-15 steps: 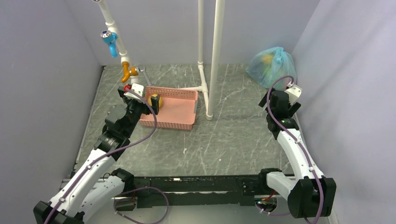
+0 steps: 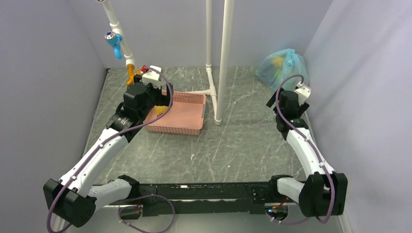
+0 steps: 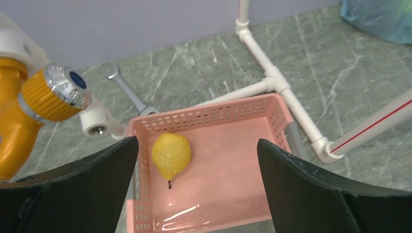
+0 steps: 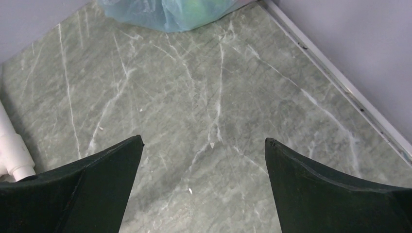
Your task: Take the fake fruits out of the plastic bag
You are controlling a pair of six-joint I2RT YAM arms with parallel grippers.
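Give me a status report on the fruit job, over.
Left gripper open over pink basket, yellow pear inside. Right gripper open, short of plastic bag. Nothing between them.

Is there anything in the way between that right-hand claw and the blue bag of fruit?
Nothing visible. The right gripper is open and holds nothing, and only marbled table surface lies between it and the plastic bag ahead in the far corner.

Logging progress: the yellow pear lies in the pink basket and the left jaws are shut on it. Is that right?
Not quite. The yellow pear does lie in the pink basket, but the left jaws are open, not gripping it; the left wrist view shows this.
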